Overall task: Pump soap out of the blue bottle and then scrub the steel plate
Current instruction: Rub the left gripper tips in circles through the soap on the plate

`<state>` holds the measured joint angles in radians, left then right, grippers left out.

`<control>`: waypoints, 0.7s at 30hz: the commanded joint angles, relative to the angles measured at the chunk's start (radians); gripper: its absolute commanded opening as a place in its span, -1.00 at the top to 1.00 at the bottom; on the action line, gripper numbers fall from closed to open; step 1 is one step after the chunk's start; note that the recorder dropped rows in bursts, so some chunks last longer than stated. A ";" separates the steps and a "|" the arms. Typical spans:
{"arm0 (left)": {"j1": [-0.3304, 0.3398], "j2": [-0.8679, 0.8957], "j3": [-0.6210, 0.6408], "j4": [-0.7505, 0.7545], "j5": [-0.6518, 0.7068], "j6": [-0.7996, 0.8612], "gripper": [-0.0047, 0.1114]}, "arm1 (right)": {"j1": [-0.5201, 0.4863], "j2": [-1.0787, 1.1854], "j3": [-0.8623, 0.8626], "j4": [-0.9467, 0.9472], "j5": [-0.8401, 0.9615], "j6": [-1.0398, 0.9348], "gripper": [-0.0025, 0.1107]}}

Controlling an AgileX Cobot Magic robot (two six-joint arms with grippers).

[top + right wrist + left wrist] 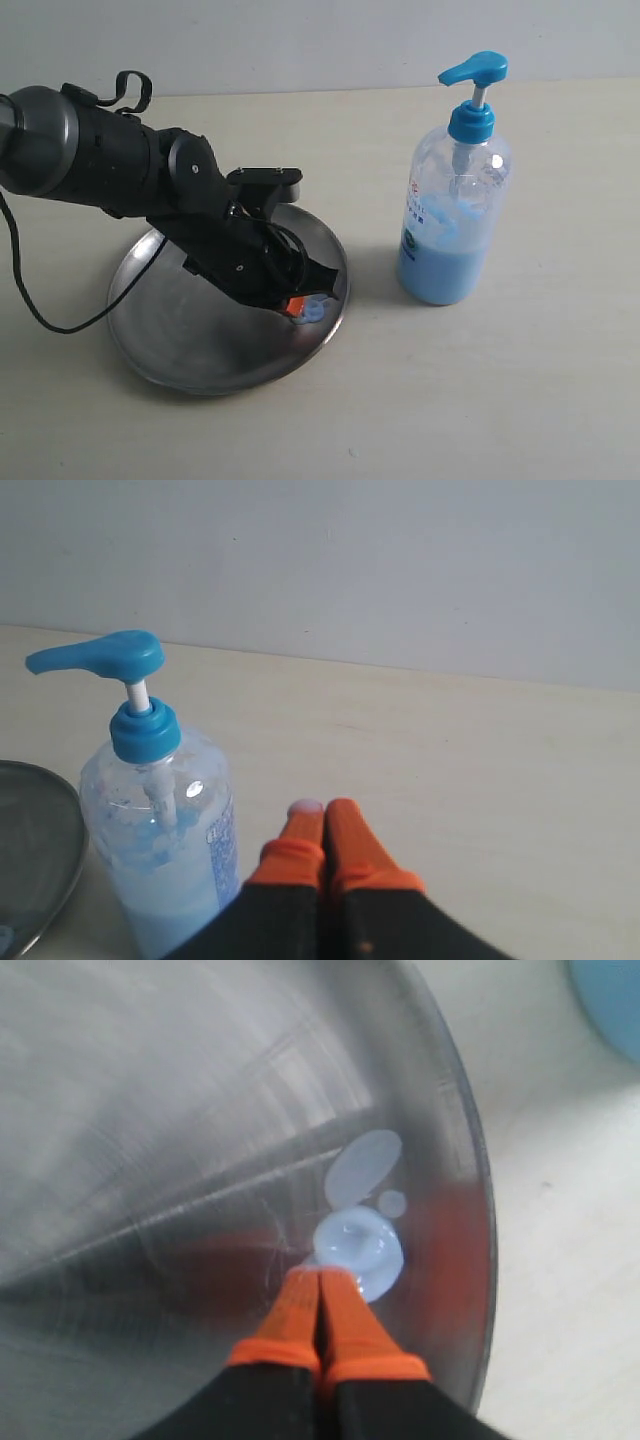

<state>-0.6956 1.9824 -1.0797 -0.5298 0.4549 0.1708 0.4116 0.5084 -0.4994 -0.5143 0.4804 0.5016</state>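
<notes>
The steel plate point(160, 345) lies on the table at the left. A pale-blue blob of soap point(316, 311) sits near the plate's right rim. My left gripper point(296, 306) is shut and empty, and reaches down onto the plate. In the left wrist view its orange tips point(320, 1275) touch the edge of the soap point(358, 1242) on the plate point(150, 1160). The blue bottle point(452, 230) stands upright to the right of the plate. My right gripper point(323, 808) is shut beside the bottle point(165, 820), apart from it, with a pale smear on one fingertip point(305, 806). It does not show in the exterior view.
A black cable point(30, 290) from the left arm trails over the beige table left of the plate. A pale wall point(400, 560) runs along the table's far edge. The plate's rim point(40, 850) shows beside the bottle in the right wrist view.
</notes>
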 commanded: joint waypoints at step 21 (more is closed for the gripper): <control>-0.003 0.126 -0.148 -0.041 0.115 0.087 0.92 | -0.004 -0.005 0.005 0.010 -0.015 -0.006 0.96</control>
<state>-0.6956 2.0838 -1.2170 -0.5754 0.5632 0.2537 0.4116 0.5084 -0.4994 -0.5064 0.4784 0.5016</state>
